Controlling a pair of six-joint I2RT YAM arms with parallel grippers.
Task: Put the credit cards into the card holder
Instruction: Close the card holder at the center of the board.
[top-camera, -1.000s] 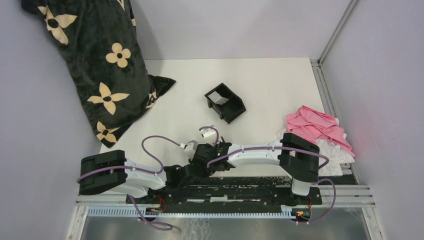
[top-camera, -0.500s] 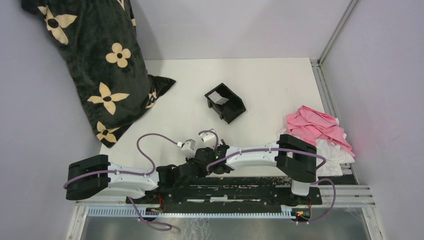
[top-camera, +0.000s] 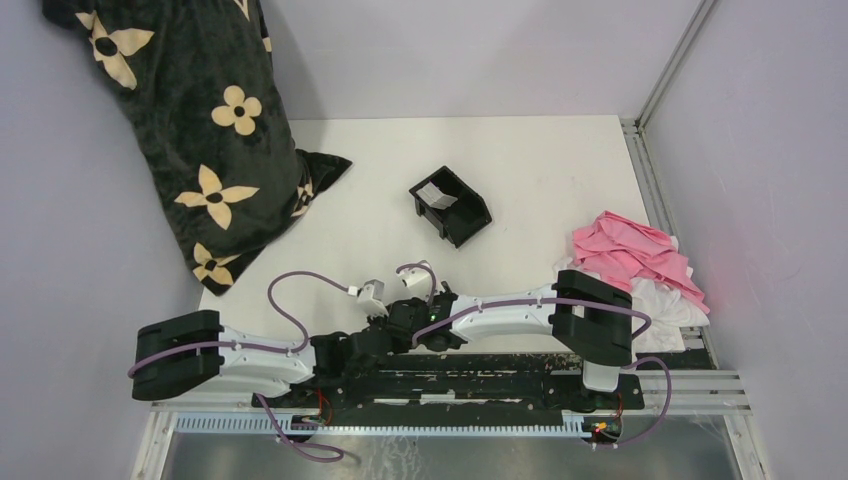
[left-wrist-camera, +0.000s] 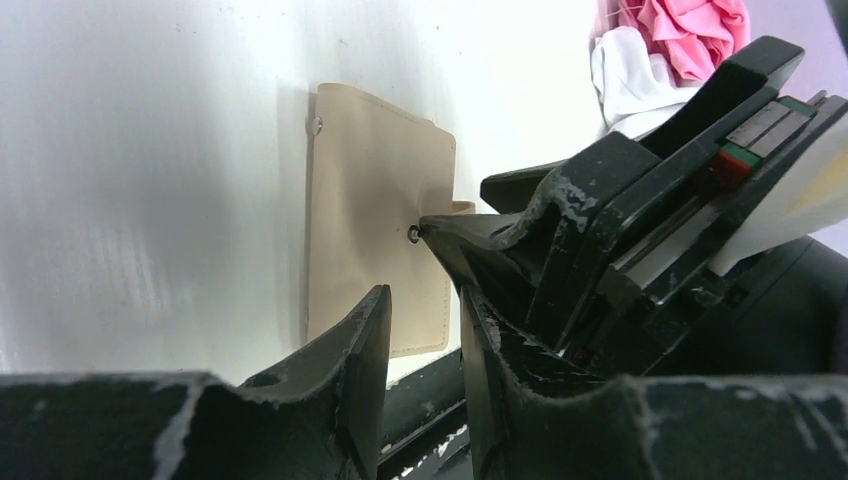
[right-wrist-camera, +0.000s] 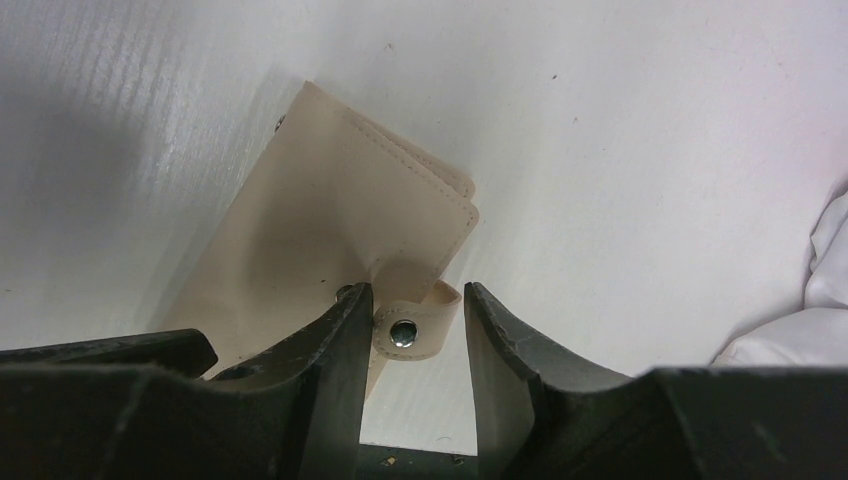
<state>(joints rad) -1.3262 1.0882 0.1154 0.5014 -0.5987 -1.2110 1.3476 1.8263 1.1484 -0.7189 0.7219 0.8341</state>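
At the near edge of the table (top-camera: 540, 170), seen from above, the left arm (top-camera: 260, 358) and right arm (top-camera: 500, 310) crowd together and hide what lies beneath. So tight a meeting could end in a knock between them. Farther back, the black tray (top-camera: 470, 222) holds one pale card (top-camera: 436, 195) in one compartment; the other shows nothing.

From the left wrist, the left gripper (left-wrist-camera: 422, 297) stands spread and empty. The card holder (left-wrist-camera: 365, 200) lies flat just beyond it, near the table's lip, where a push could slide it off.

From the right wrist, the right gripper (right-wrist-camera: 415, 290) is spread astride the snap tab (right-wrist-camera: 405, 335), not pinching it. That thin tab could slip free. Folded over, the card holder shows no cards.
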